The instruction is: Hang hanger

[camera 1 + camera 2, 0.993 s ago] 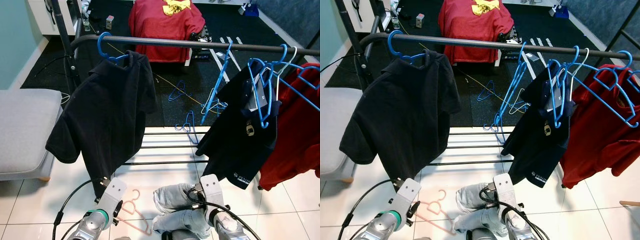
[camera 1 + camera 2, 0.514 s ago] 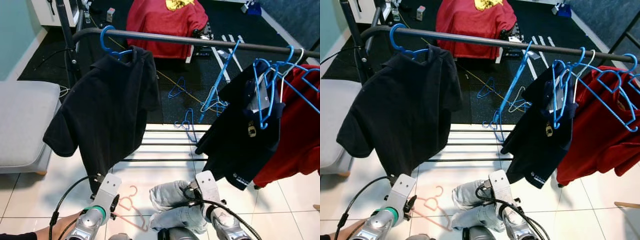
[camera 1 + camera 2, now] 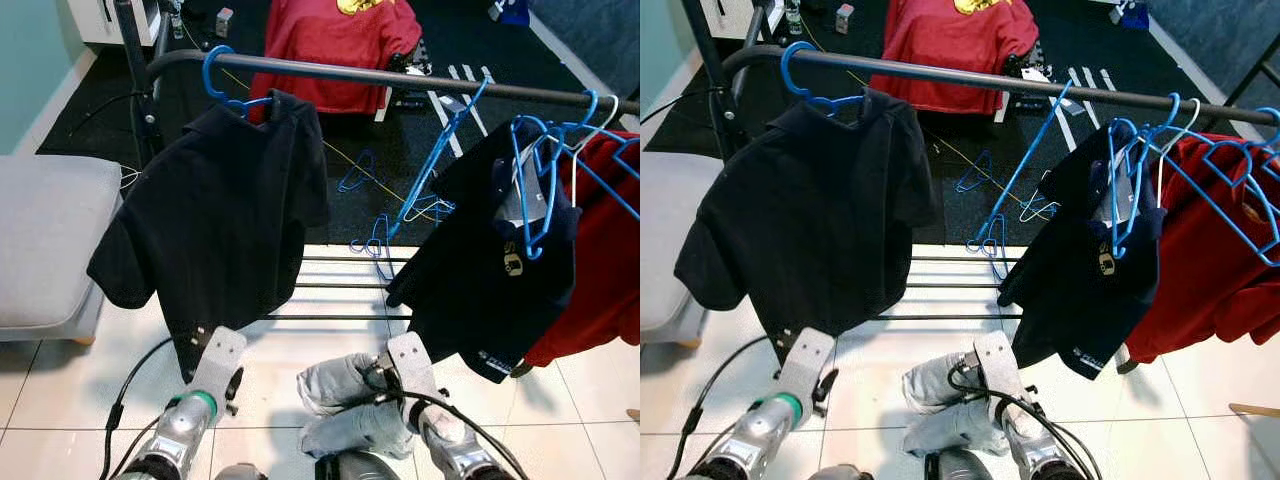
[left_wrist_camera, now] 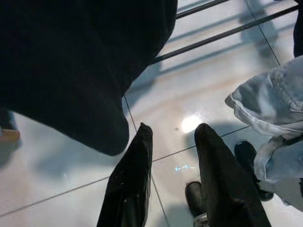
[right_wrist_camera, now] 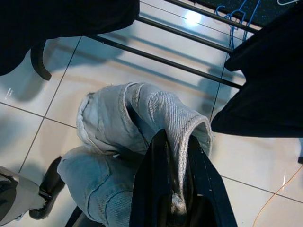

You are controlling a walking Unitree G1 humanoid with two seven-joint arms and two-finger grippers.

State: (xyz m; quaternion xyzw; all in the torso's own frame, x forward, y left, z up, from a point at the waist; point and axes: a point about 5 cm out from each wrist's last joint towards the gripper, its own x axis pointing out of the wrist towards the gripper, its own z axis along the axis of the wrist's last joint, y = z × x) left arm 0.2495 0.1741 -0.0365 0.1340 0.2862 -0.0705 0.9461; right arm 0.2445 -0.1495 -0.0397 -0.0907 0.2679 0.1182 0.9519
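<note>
A dark clothes rail (image 3: 400, 78) crosses the scene. A black shirt (image 3: 220, 230) hangs from it at the left on a blue hanger (image 3: 215, 75). An empty blue hanger (image 3: 432, 165) hangs tilted near the middle. Several more blue hangers (image 3: 530, 190) carry a navy shirt (image 3: 490, 270) and a red shirt (image 3: 610, 270) at the right. My left gripper (image 4: 173, 137) is open low over the white tiles, just below the black shirt's hem, with nothing between its fingers. My right gripper (image 5: 176, 142) is shut on a bunch of light-blue jeans (image 3: 350, 400), held above the floor.
A grey cushioned bench (image 3: 40, 240) stands at the left. The rack's base bars (image 3: 330, 285) lie across the tiles ahead. Loose blue hangers (image 3: 365, 175) lie on the black mat behind, and a red-draped object (image 3: 335, 40) stands at the back.
The camera has tilted and shifted a little. My left arm has moved a little, and the pink hanger that lay on the floor is gone. The right gripper still holds the jeans.
</note>
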